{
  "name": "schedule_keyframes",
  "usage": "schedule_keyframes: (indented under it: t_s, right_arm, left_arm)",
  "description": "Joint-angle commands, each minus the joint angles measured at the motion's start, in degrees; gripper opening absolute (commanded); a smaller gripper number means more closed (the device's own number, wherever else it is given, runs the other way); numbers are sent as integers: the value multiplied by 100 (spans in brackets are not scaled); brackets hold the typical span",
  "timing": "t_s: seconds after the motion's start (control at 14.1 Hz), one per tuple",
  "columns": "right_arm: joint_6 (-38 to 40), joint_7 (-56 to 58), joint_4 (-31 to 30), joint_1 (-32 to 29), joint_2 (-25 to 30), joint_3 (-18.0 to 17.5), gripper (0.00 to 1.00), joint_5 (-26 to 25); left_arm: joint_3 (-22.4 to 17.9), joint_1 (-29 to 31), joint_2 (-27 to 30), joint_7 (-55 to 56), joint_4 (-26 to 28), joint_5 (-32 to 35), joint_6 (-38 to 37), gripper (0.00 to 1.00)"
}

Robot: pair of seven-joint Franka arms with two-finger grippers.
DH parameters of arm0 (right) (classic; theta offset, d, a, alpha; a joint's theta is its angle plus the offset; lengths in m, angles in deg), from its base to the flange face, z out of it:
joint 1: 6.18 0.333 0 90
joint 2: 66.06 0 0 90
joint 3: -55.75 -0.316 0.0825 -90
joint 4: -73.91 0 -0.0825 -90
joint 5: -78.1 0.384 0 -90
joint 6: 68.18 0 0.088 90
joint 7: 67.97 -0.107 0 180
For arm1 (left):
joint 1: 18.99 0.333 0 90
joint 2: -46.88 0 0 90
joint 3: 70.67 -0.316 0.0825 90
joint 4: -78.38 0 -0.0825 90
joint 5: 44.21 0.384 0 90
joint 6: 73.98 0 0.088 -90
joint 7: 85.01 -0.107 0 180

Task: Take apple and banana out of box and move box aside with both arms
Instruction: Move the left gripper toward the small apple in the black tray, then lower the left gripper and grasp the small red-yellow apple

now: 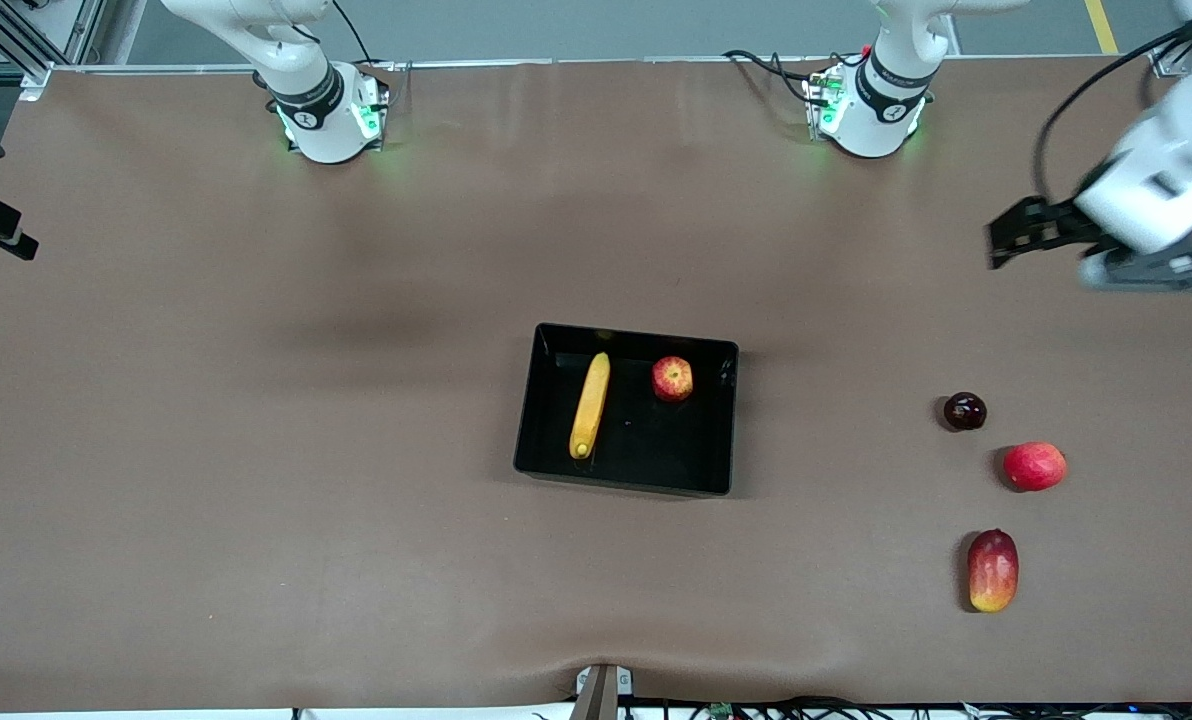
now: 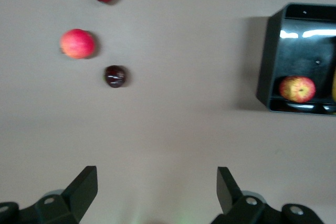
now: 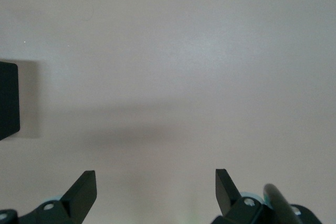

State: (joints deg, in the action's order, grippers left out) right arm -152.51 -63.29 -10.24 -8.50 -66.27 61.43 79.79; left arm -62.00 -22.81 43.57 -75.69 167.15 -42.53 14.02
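**Nothing picked yet: wrong-fruit and tray-shift risks ahead**

The box (image 1: 628, 408) is seen mid-table, with the banana (image 1: 590, 405) and the apple (image 1: 672, 379) lying inside it, apart from each other. The apple sits close to the box wall toward the left arm's end. The left gripper (image 2: 156, 187) is held up over bare table at the left arm's end, jaws spread wide, nothing between them. The right gripper (image 3: 155, 187) is also spread and empty, over bare table with only a box corner in its wrist view.

Risks, as judged:
- A pinkish-red fruit (image 1: 1034, 466), a dark small fruit (image 1: 965, 411) and a mango (image 1: 993, 571) lie loose toward the left arm's end; one could be mistaken for the apple.
- The wall could be struck by a finger during the apple grasp, and the box shoved.
- The slim banana could be rolled or pinched off-centre.
- The box could be twisted if lifted unevenly by the two arms.
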Motion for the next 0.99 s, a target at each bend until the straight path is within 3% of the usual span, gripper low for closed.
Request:
schedule_keyframes:
  t_s: [0.0,0.28,0.57,0.92]
  right_arm:
    - [-13,-91,-22,-58,46,-50,100,-19]
    - [-74,-91,-13,-66,3,-50,100,-28]
    - [-101,-82,-13,-75,-15,-50,100,-28]
    - [-92,-21,-13,-66,-112,-50,100,-45]
  left_arm:
    - [310,-319,-519,657,-53,16,330,100]
    - [408,-1162,-1327,1676,-44,104,1278,100]
    - [416,-1910,-2408,2704,-62,632,2552,100]
    - [408,-2245,-3236,3076,17,649,3469,100]
